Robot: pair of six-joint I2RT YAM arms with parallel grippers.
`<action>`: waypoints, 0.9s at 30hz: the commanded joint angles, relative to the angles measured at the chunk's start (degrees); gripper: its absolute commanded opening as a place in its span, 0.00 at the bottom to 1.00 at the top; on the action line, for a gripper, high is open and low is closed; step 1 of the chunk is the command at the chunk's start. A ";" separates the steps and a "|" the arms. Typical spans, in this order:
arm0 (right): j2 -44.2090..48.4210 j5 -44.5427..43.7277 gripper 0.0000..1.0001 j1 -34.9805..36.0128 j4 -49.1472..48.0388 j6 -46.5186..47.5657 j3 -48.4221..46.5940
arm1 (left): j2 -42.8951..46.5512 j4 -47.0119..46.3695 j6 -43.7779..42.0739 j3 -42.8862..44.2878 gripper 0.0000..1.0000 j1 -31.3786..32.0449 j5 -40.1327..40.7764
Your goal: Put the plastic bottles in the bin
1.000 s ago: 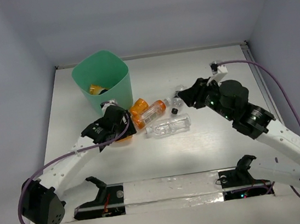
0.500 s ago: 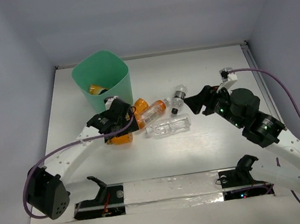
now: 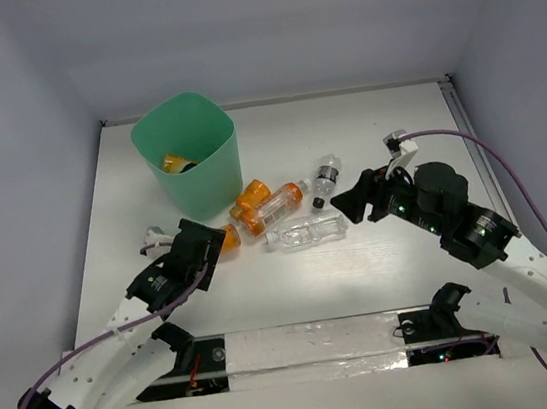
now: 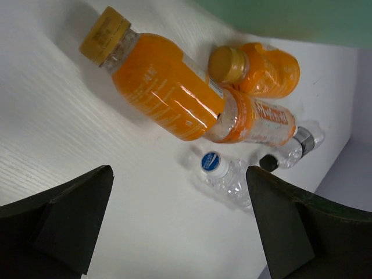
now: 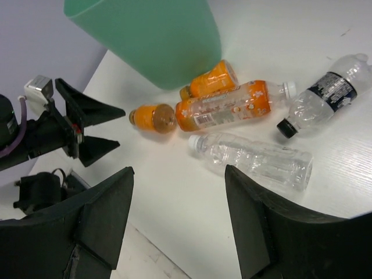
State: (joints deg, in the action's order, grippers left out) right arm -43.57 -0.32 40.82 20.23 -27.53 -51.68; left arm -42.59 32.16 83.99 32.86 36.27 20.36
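Top external view: white table (image 3: 343,276) w/ walls at left, far & right. Mint-green plastic wastebasket bin (image 3: 211,172) stands upright far left; one orange bottle in the bin (image 3: 177,163) shows over the rim. Left gripper (image 4: 179,174) sits just near-right of the bin, fingers spread wide, nothing btw them. Right gripper (image 5: 177,180) hangs right of the bottle cluster, also spread & empty.

Five bottles lie on their sides btw the two grippers, just right of the bin:
- yellow-capped orange plastic bottle (image 4: 157,87), closest to the left gripper, ahead of its fingers
- second orange bottle (image 4: 258,67), by the bin base
- labelled orange bottle (image 4: 253,119), touching or just beside the first
- clear blue-capped bottle (image 4: 229,180), on the near side
- clear black-capped bottle (image 5: 328,93), farthest right

Step in hand, prob.: left arm takes the yellow-capped orange bottle. To do it well:
- go fwd till the fingers straddle the body mid-length, not the cap
- pinch squarely across the round side, since it'd likely roll
- lift above the bin rim before letting go over the opening

Room: near side of the table gives space for approach. Cluster is tight, so a wide entry may nudge the labelled neighbour. Bin wall is close on the far side. Right arm is near the clear bottles, so keep the arms apart.
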 commanded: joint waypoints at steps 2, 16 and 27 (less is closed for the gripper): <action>-0.64 5.94 0.70 -0.39 1.13 3.01 -0.97 | 2.07 -4.63 16.82 -4.20 0.99 -1.55 6.80; -1.43 10.16 0.70 -0.39 1.57 2.39 1.32 | 1.72 -24.68 19.46 -15.11 0.99 -13.68 -0.58; -3.71 10.42 0.70 -0.39 2.01 2.48 0.53 | -8.74 -31.72 18.50 -14.41 0.99 -15.44 -4.80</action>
State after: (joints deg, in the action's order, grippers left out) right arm -47.27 9.10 40.82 22.74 -25.65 -50.52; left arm -50.06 2.81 100.84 17.37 21.12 15.59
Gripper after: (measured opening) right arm 0.699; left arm 0.989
